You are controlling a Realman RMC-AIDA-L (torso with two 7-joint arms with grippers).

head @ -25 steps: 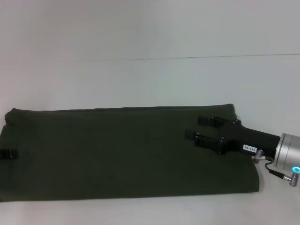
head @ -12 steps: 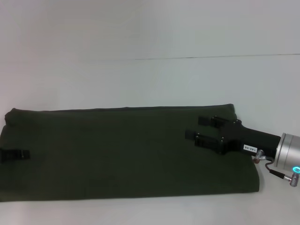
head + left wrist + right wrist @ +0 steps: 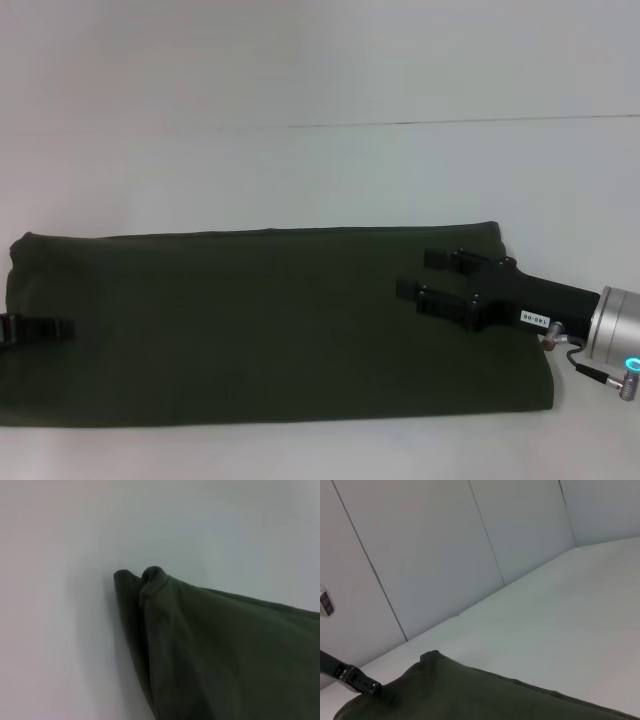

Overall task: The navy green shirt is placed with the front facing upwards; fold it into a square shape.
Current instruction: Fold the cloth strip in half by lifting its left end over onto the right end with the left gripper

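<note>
The navy green shirt [image 3: 260, 320] lies flat on the white table as a long folded rectangle, plain cloth facing up. My right gripper [image 3: 418, 272] hovers over its right part, open, with nothing between the fingers. At the shirt's left edge, about halfway along that short side, my left gripper [image 3: 40, 330] reaches in over the cloth. The left wrist view shows a folded shirt corner [image 3: 150, 580] with layered edges. In the right wrist view the shirt [image 3: 470, 695] fills the lower part, and the left gripper [image 3: 357, 681] sits at its far end.
White tabletop [image 3: 300, 170] extends behind the shirt up to a pale wall [image 3: 300, 60]. The shirt's front edge runs close to the table's near side. Panelled wall [image 3: 445, 555] shows in the right wrist view.
My left gripper has slid rightward, further in over the shirt's left edge. The right gripper and the shirt have stayed in place.
</note>
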